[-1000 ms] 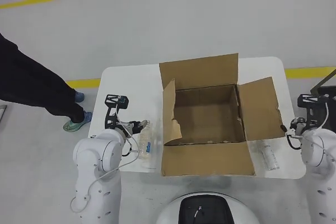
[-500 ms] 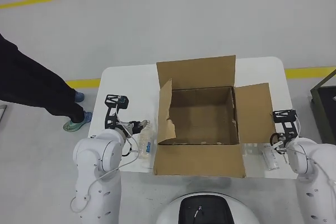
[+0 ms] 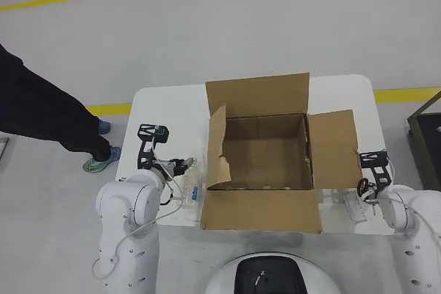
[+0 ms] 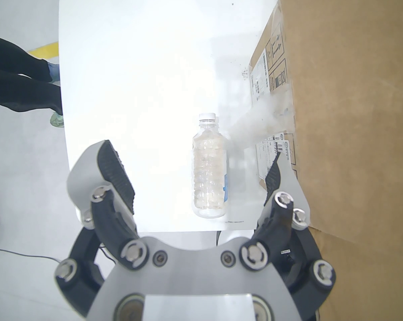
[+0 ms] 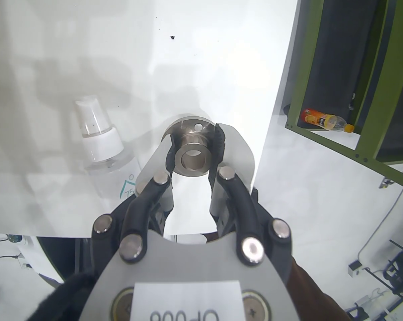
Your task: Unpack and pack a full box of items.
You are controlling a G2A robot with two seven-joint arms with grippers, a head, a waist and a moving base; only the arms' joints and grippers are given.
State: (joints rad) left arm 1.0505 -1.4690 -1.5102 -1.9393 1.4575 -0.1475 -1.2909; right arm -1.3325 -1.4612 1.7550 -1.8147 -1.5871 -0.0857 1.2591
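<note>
Three items were out and the box looked empty: unpacking seemed done, repacking all ahead. Left end effector hung spread apart over the water bottle by the surface's left edge; right end effector was clamped on a metal bushing beside the spray bottle, right edge.

A: Item count. Boxes?
B: cardboard box: 1, flaps open, mid-table.
A: Bottles?
B: 3 in all. Clear water bottle: 1, lying left of the box, near edge. Spray bottle: 1, lying right of the box, near edge. Orange drink bottle: 1, lying in the rack, off the table to the right.
A: Metal parts?
B: flanged metal bushing: 1, near right corner.
A: Furniture?
B: white table: 1. Green rack: 1.
</note>
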